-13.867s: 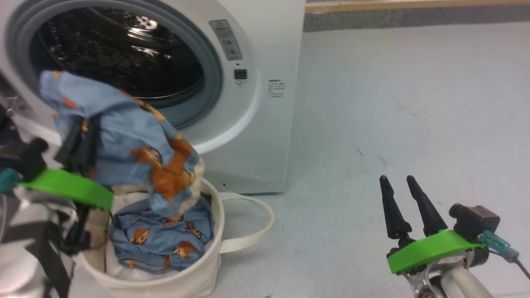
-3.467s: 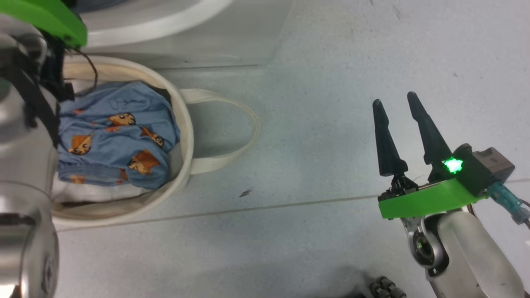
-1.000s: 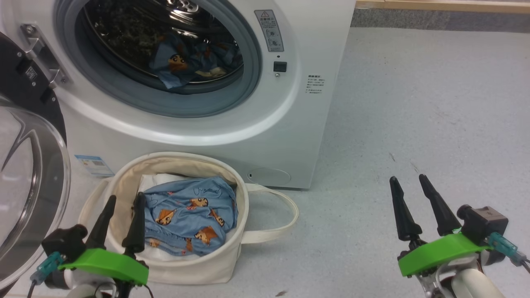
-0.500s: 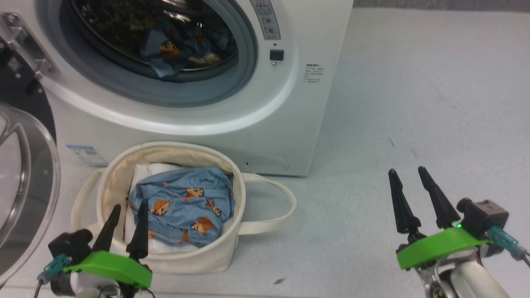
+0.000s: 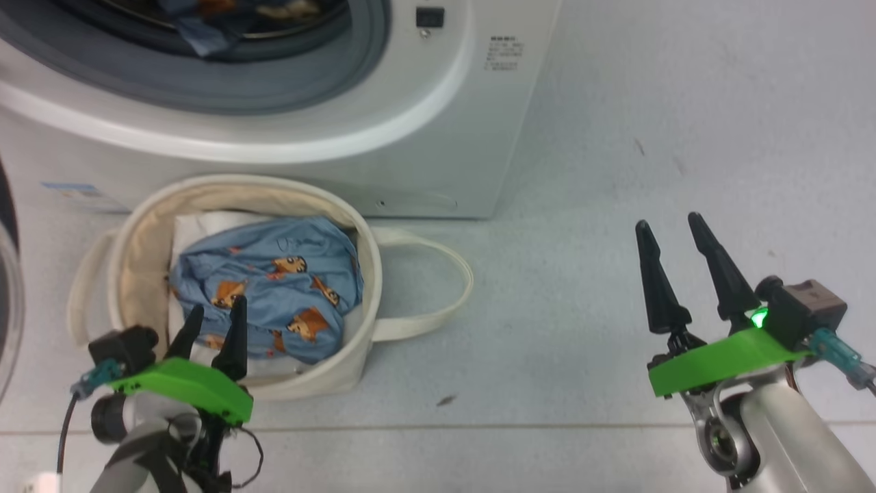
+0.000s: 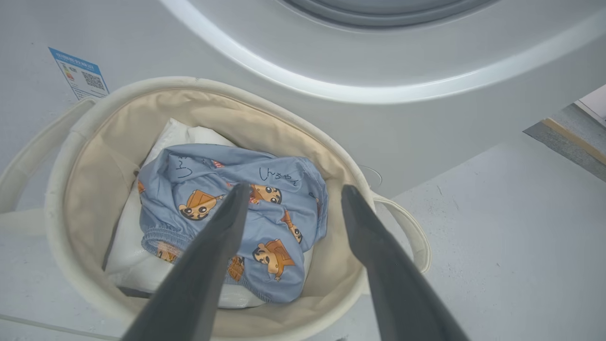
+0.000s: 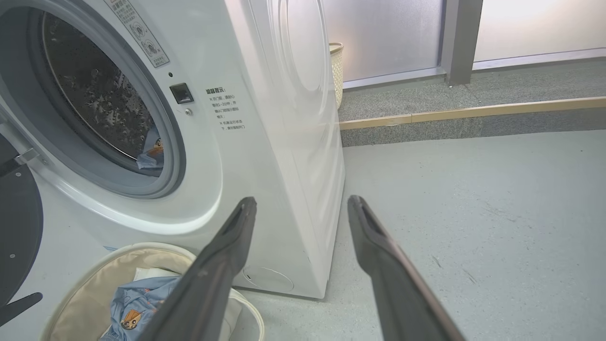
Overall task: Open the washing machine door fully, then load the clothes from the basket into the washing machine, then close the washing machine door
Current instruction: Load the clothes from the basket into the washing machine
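Observation:
The cream basket [image 5: 140, 226] stands on the floor in front of the white washing machine [image 5: 438, 137]. In it, light blue clothes [image 5: 274, 274] with orange cartoon faces lie on a white padded cloth [image 6: 128, 265]. More blue clothes [image 5: 198, 20] lie in the drum. My left gripper [image 5: 217, 308] hangs open over the near edge of the basket, its fingers straddling the clothes [image 6: 189, 189] from above without touching. My right gripper [image 5: 668, 222] is open and empty above bare floor to the right. The washing machine door [image 7: 19, 227] stands swung open at the left.
A blue label [image 6: 80, 73] sits on the washer's lower front. One basket handle [image 5: 438, 287] loops out to the right. Behind the washer stand a woven bin [image 7: 336, 71] and a raised step with a wooden edge [image 7: 473, 111]. Open grey floor [image 5: 684, 103] spreads to the right.
The head camera has tilted down, so the washer has slid up the view. My left gripper has edged over the blue clothes in the basket. It has opened, and my right gripper stays open.

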